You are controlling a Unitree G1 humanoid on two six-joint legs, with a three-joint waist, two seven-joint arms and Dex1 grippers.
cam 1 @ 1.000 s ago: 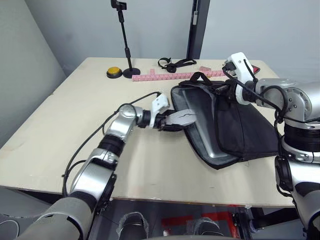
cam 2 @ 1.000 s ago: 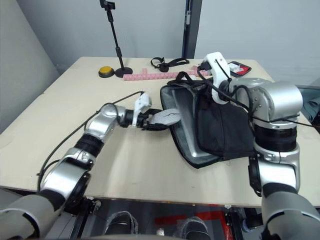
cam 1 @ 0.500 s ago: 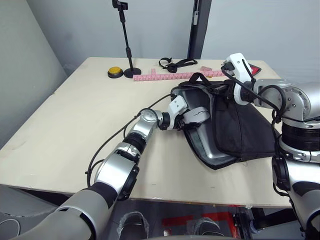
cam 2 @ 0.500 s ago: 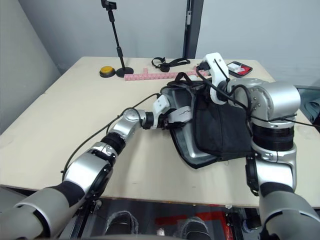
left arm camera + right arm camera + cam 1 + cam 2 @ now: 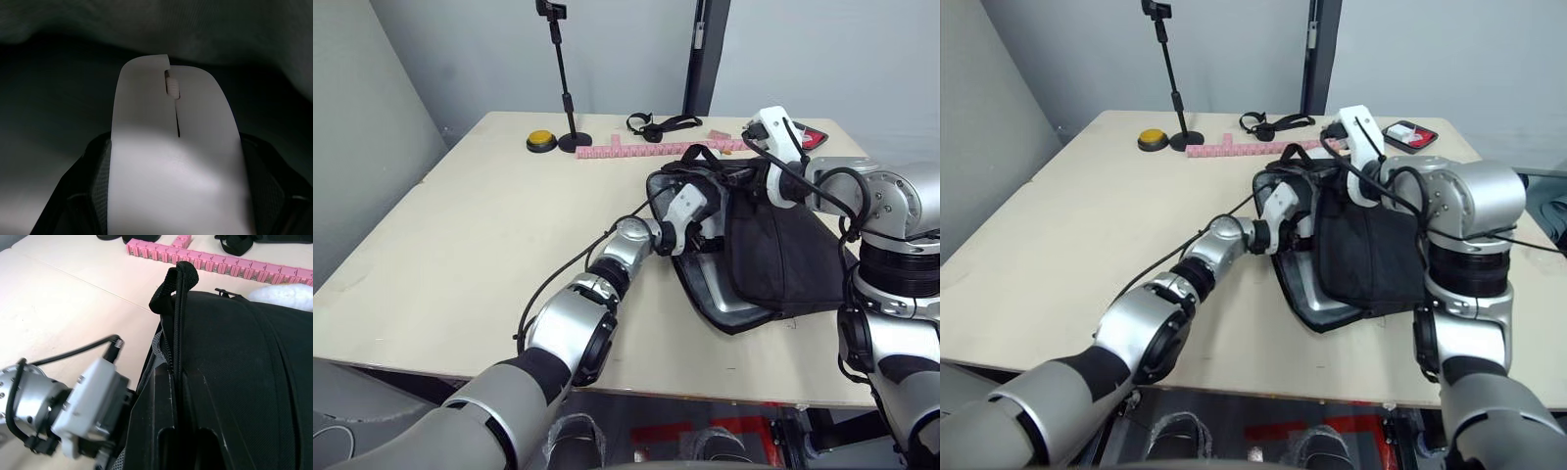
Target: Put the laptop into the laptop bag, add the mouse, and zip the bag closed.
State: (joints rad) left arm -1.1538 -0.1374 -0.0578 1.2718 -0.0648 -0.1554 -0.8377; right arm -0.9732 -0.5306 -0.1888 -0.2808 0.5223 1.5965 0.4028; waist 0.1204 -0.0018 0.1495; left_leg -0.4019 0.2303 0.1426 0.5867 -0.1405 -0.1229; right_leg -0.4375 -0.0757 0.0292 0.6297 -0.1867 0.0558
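The small smooth white oval mouse [image 5: 173, 161] sits pinched between the black fingers [image 5: 85, 196] of the left tool [image 5: 705, 230], which reaches into the open mouth of the large flat black fabric laptop bag [image 5: 783, 264] lying on the pale wooden worktop [image 5: 480, 225]. The mouse looks light, hard and glossy, so it could slide out of a loose pinch; holding it across its wider rear half, as here, seems the safest hold. The right tool [image 5: 188, 443] is clenched on the bag's black strap handle [image 5: 178, 308], lifting the upper flap. The fabric is limp and will sag shut if let go. The thin silver-grey metal laptop [image 5: 720, 284], stiff and heavier, lies inside against the grey lining.
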